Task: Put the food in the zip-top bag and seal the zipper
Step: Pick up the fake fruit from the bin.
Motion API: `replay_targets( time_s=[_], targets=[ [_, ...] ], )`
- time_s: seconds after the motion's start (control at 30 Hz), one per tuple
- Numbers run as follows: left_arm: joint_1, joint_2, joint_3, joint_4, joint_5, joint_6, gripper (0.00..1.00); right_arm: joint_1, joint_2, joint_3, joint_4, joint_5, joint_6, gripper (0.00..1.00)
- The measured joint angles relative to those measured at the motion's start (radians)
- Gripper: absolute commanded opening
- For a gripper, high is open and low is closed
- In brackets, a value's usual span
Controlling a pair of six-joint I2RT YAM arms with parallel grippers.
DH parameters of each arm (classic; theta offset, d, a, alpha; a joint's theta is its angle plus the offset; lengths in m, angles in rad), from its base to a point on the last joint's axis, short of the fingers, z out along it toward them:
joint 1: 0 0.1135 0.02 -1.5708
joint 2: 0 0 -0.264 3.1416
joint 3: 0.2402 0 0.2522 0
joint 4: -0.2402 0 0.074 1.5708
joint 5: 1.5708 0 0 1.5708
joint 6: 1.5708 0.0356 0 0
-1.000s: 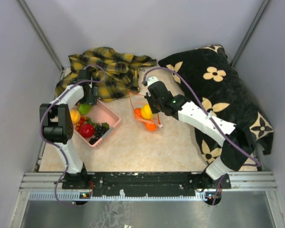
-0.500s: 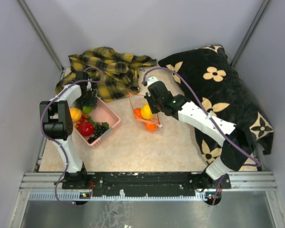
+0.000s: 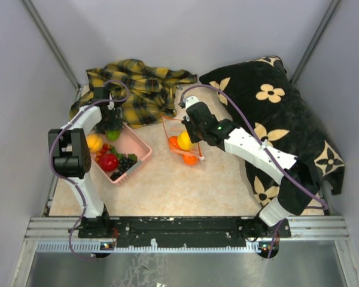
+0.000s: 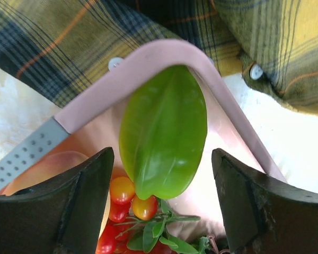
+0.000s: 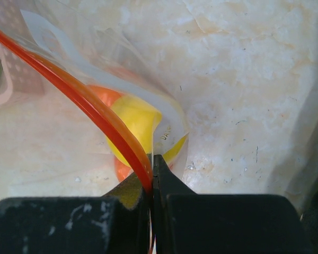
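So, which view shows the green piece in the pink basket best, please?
The left wrist view: the green piece is large in the middle of the frame, in the basket's corner between the fingers of the open left gripper. The top view shows only a small green spot by that gripper. The right wrist view does not show it clearly.

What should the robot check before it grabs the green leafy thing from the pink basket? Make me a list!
1. Left jaws open wide: ok.
2. Green piece centred between the left jaws: ok.
3. Room for the jaws around it: cannot tell, its tip overlaps the pink basket rim.
4. Right jaws shut on the red zipper: ok.
5. Zip-top bag mouth open enough: cannot tell.
6. Lemon already inside the bag: ok.
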Motion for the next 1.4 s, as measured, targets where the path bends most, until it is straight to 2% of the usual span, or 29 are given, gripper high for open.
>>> replay_targets(
  time_s=[0.27,0.57,0.77,0.93,1.13,1.4],
  targets=[
    [0.000,0.049,0.023,0.042,-0.042,-0.029,0.72,0.000,0.000,0.000,0.000,0.000,0.000,0.00],
    [0.000,0.091,0.032,0.044,-0.041,-0.039,0.47,0.000,0.000,0.000,0.000,0.000,0.000,0.00],
    [0.000,0.075,0.023,0.048,-0.035,-0.052,0.37,0.000,0.000,0.000,0.000,0.000,0.000,0.00],
    [0.000,-0.017,-0.014,0.052,-0.018,-0.095,0.33,0.000,0.000,0.000,-0.001,0.000,0.000,0.00],
    [-0.015,-0.204,-0.109,0.092,0.011,-0.169,0.31,0.000,0.000,0.000,-0.003,0.000,0.001,0.00],
    [-0.134,-0.475,-0.306,0.188,0.042,-0.251,0.30,0.000,0.000,0.002,-0.014,0.000,0.004,0.00]
  ],
)
